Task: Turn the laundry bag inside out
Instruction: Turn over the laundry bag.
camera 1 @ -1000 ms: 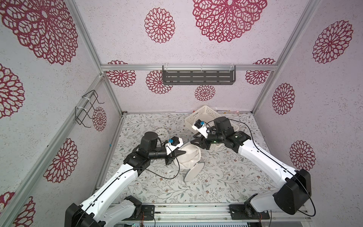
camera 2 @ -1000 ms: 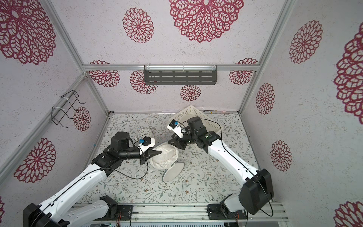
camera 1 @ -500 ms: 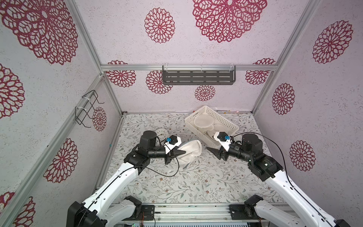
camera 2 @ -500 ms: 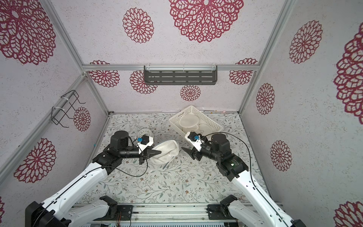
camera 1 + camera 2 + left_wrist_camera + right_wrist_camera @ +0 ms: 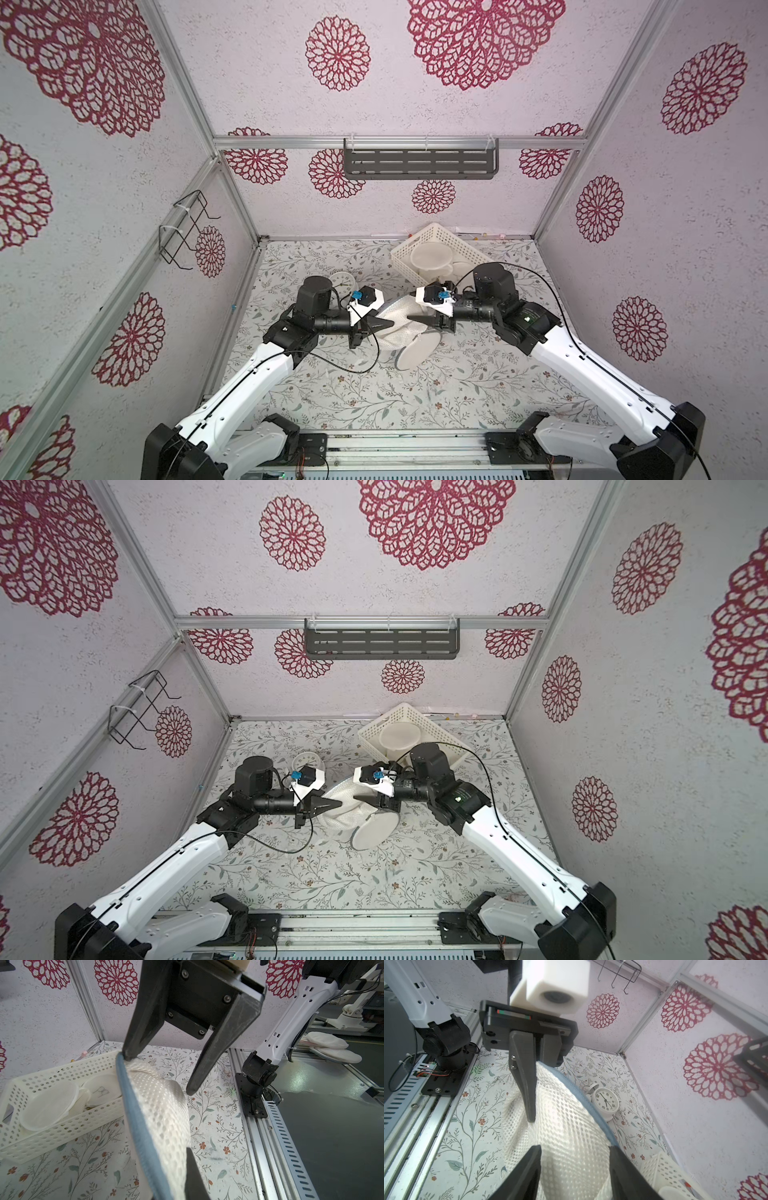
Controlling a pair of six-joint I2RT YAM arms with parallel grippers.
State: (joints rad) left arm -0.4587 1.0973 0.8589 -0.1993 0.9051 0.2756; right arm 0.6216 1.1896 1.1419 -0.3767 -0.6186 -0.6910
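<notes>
The laundry bag (image 5: 401, 332), white mesh with a blue zipper rim (image 5: 133, 1109), hangs just above the middle of the table between both arms in both top views. My left gripper (image 5: 384, 326) is shut on the mesh at the bag's left side, and one of its dark fingers (image 5: 193, 1176) presses the fabric. From the right, my right gripper (image 5: 415, 321) stands open. Its two fingers straddle the bag's mouth (image 5: 574, 1148), with one fingertip (image 5: 125, 1054) touching the blue rim. The bag's round stiff end (image 5: 417, 353) hangs down toward the table.
A white perforated basket (image 5: 434, 235) holding other round mesh bags sits at the back right. A small white alarm clock (image 5: 344, 280) stands behind my left wrist. A grey shelf (image 5: 419, 164) is on the back wall and a wire rack (image 5: 185, 228) on the left wall.
My right gripper pulled away to the right half a second ago and has come back to the bag's rim. The left gripper kept its hold, and the bag's round end hangs lower again.
</notes>
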